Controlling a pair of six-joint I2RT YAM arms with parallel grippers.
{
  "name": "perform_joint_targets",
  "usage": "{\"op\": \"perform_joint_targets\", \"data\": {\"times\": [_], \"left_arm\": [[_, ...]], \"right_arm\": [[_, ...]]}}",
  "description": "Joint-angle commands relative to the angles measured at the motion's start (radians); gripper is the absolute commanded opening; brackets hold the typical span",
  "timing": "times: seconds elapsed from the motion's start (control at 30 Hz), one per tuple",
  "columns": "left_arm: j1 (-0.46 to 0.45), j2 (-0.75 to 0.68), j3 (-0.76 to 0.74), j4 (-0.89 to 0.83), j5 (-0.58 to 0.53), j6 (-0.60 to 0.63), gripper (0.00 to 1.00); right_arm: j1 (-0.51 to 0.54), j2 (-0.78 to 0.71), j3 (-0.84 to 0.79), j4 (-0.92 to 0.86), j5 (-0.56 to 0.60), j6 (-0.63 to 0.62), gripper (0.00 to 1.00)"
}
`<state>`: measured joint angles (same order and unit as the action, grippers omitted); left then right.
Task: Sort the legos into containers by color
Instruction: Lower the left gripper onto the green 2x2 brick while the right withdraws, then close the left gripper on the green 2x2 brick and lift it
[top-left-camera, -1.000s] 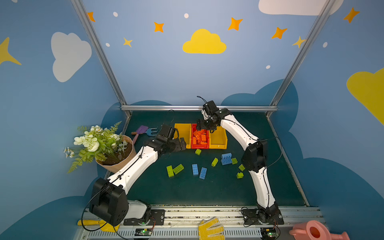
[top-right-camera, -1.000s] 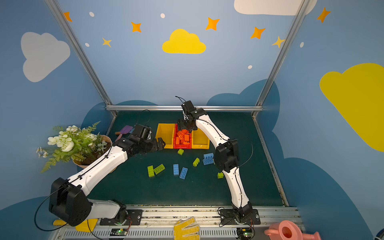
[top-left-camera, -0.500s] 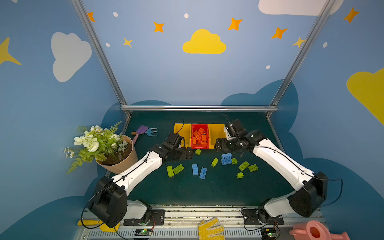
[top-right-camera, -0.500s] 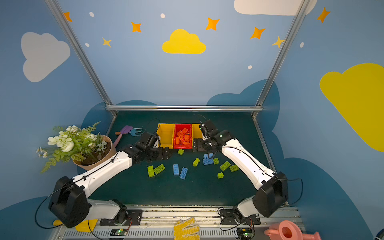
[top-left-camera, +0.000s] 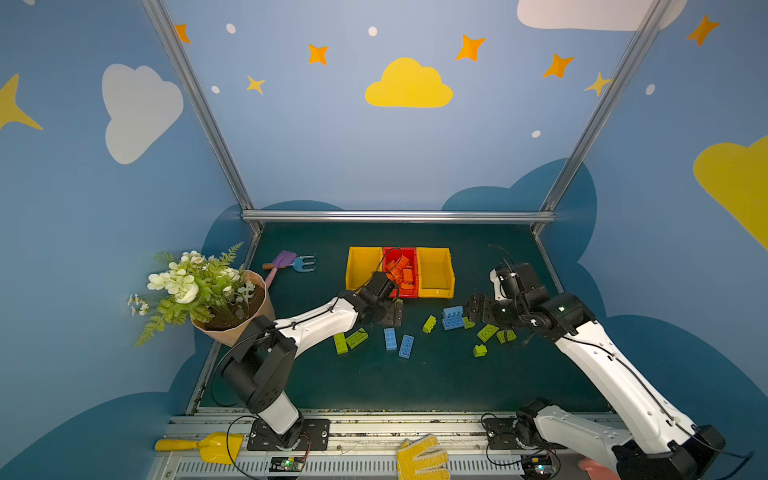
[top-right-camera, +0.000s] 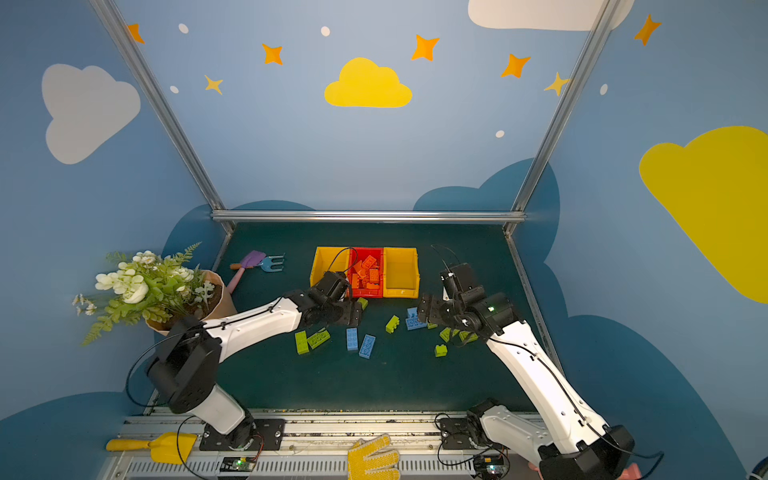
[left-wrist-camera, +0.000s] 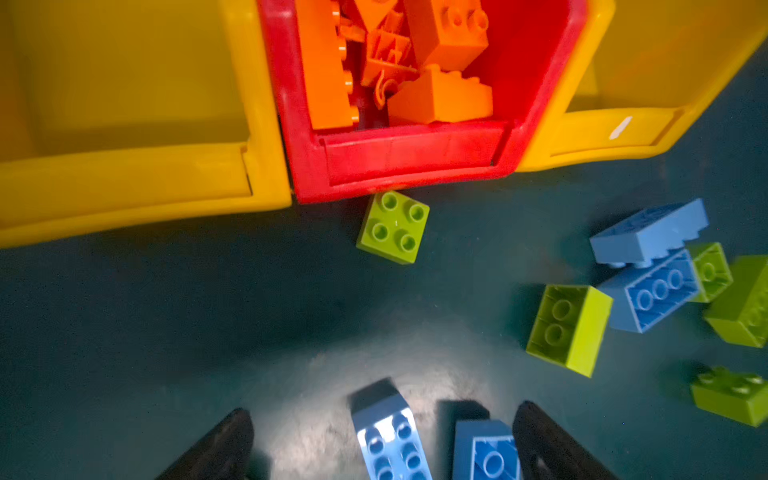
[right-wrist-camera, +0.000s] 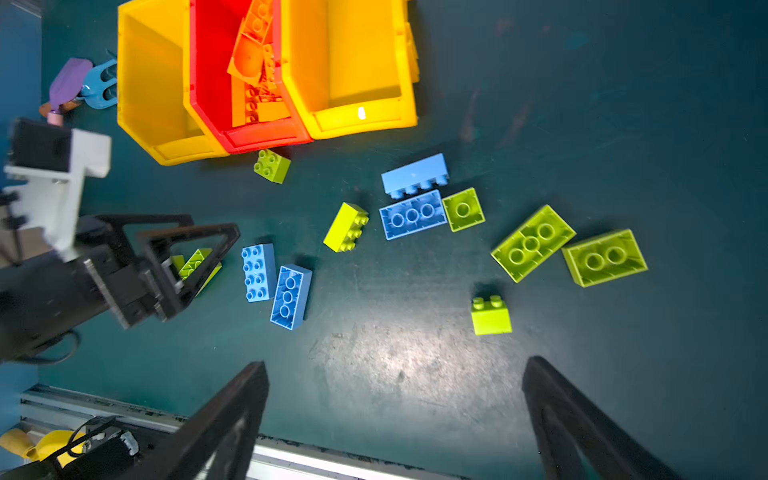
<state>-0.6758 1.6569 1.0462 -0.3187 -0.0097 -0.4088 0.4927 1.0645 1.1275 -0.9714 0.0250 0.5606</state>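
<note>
Three joined containers stand at the back: a red one (top-left-camera: 409, 293) full of orange legos (left-wrist-camera: 436, 95) between two bare yellow ones (top-left-camera: 362, 268) (top-left-camera: 434, 270). Lime green and light blue legos lie loose on the mat in front. My left gripper (top-left-camera: 390, 311) (left-wrist-camera: 382, 428) hangs open just before the red bin, low over two blue bricks (left-wrist-camera: 390, 440) (left-wrist-camera: 484, 453) that lie between its fingers. A small green brick (left-wrist-camera: 392, 226) touches the red bin's front. My right gripper (top-left-camera: 478, 309) (right-wrist-camera: 395, 374) is open over bare mat, beside a blue pair (top-left-camera: 453, 318) and green bricks (right-wrist-camera: 532, 243).
A flower pot (top-left-camera: 232, 307) stands at the left edge, with purple and blue toy tools (top-left-camera: 291, 262) behind it. Metal rails bound the mat at front and back. A yellow scoop (top-left-camera: 208, 446) and a yellow glove (top-left-camera: 419, 457) lie on the front rail.
My right arm has swung back from over the red bin to the right side and its jaws have widened. My left gripper has moved from the left yellow bin forward over the blue bricks.
</note>
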Motion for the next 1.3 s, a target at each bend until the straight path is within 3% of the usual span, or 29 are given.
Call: {"op": "perform_joint_targets", "data": {"times": [0.0, 0.2, 0.33, 0.67, 0.93, 1.1, 1.27], "left_arm": [[-0.002, 0.071, 0.048, 0.079, -0.098, 0.066, 0.94], [-0.001, 0.184, 0.108, 0.122, -0.125, 0.135, 0.89], [0.004, 0.239, 0.133, 0.153, -0.101, 0.158, 0.76], [0.007, 0.317, 0.185, 0.165, -0.047, 0.159, 0.7], [0.001, 0.344, 0.21, 0.132, -0.003, 0.164, 0.53], [-0.015, 0.332, 0.205, 0.105, -0.016, 0.145, 0.34], [-0.034, 0.324, 0.196, 0.082, -0.032, 0.137, 0.28]], "right_arm": [[-0.033, -0.022, 0.022, -0.072, -0.02, -0.033, 0.93], [-0.1, -0.063, 0.003, -0.081, -0.046, -0.059, 0.93], [-0.153, -0.055, -0.004, -0.081, -0.069, -0.088, 0.93], [-0.232, -0.082, 0.004, -0.129, -0.089, -0.108, 0.94], [-0.254, -0.099, 0.002, -0.14, -0.086, -0.104, 0.94], [-0.26, -0.104, 0.0, -0.144, -0.084, -0.105, 0.94], [-0.26, -0.12, -0.019, -0.133, -0.097, -0.09, 0.93]]}}
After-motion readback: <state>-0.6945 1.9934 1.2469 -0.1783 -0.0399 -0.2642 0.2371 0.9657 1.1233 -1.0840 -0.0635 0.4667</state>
